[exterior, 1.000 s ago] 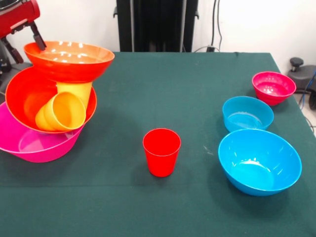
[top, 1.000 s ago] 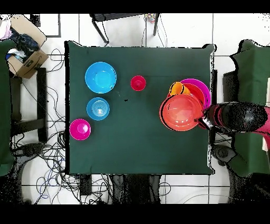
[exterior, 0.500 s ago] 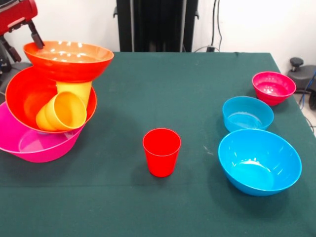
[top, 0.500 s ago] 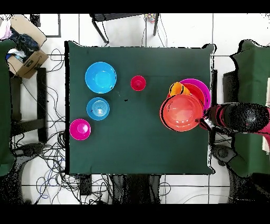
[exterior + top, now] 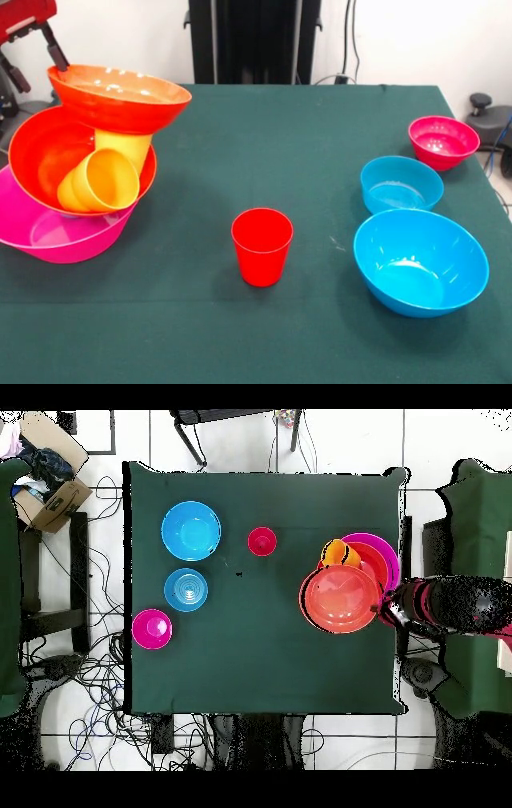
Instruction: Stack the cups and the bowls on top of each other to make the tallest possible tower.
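Observation:
The tower stands at the table's left edge in the front view. It is a pink bowl (image 5: 48,236), an orange-red bowl (image 5: 36,156) holding a tipped orange cup (image 5: 100,182) and a yellow cup (image 5: 124,148), and a second orange-red bowl (image 5: 120,96) tilted on top. My gripper (image 5: 40,76) (image 5: 385,612) is open at that top bowl's far rim, and one finger (image 5: 56,52) touches it. A red cup (image 5: 262,244) stands alone mid-table. The large blue bowl (image 5: 420,260), small blue bowl (image 5: 400,184) and magenta bowl (image 5: 442,142) sit at the right.
The table (image 5: 264,136) has a dark green cloth. From above, a cardboard box (image 5: 48,484) and many cables lie on the floor beside it. The tower (image 5: 345,584) sits close to the table's edge.
The top orange-red bowl has shifted a little toward the table's middle and now tilts, its gripper-side rim raised. The gripper has risen slightly.

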Robot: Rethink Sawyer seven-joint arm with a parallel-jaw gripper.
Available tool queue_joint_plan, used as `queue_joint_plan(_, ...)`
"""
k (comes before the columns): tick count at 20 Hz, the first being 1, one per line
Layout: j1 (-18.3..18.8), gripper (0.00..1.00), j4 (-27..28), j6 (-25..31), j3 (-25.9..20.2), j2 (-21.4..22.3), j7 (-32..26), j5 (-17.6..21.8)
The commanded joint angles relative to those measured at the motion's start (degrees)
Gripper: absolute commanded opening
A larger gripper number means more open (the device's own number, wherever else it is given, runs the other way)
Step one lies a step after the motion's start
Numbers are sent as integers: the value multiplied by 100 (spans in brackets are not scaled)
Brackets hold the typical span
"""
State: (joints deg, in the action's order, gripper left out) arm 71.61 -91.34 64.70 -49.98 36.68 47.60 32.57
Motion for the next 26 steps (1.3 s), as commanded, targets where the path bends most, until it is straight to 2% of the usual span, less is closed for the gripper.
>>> queue_joint_plan(1,-282,100,249,418,253,-91,-325,-70)
queue_joint_plan(26,-307,100,533,461,457,-279,-440,-4)
